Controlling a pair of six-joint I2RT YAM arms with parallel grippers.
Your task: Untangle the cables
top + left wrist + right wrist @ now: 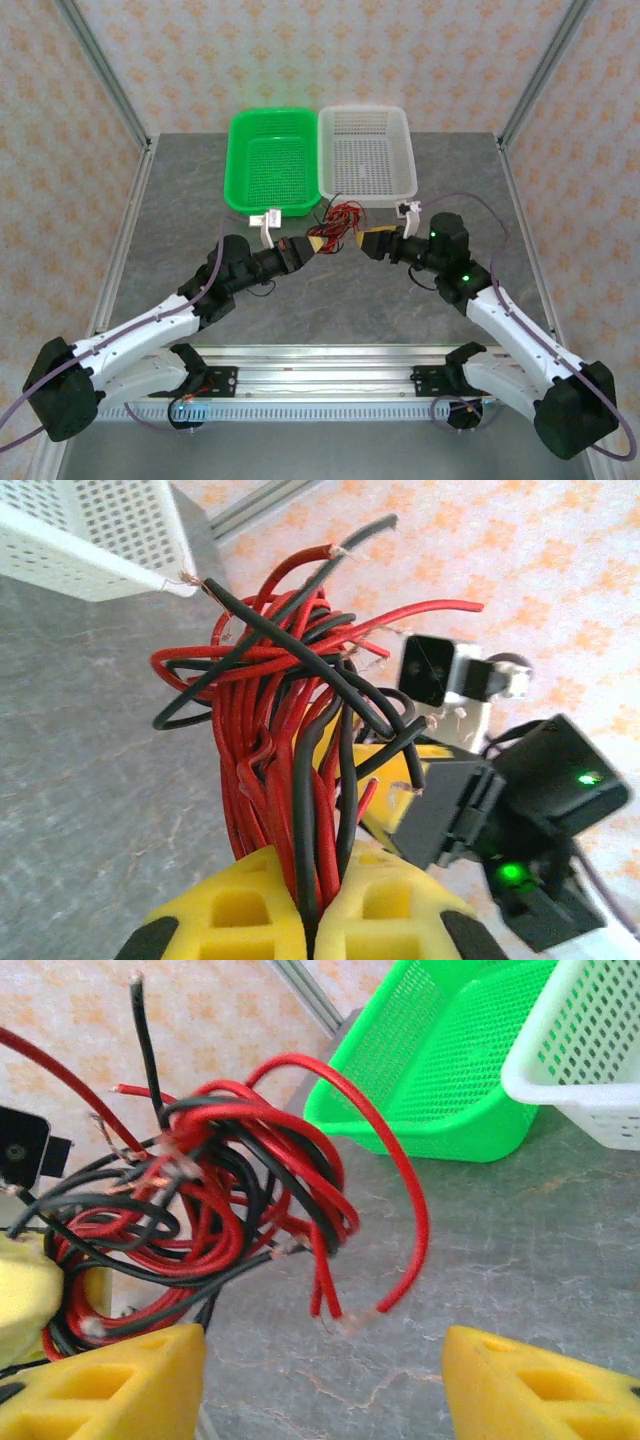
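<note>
**Cables in one knot, both baskets waiting empty**

The left gripper [308, 905] is clamping its yellow fingers together on the base of the cables [285, 700]. The red and black wires are standing up out of that pinch as one dense bundle. Above the grip they are looping through and across one another, with several loose ends sticking out at odd angles. No single wire is lying apart from the rest, so by my judgement the untangling is barely begun. Every strand is yet to be drawn free.

In the top view the bundle is sitting between the two grippers, above the grey table [180, 250] and just in front of the spot where the two baskets meet. Whether its lowest loops are touching the table I cannot tell.

On the other side, the right gripper [325, 1380] is facing the knot with its jaws standing well apart and nothing between them. One long red loop is drooping out of the tangle towards the gap between its fingers, but it is not being gripped. Finding a free end to pull looks like the step in hand.

Behind the cables, the green basket [232, 160] is standing on the left and the white basket [412, 160] on the right, side by side with their walls touching or very nearly so. Both are showing bare mesh floors in the top view. Neither is holding a cable, so no sorting is under way.
</note>
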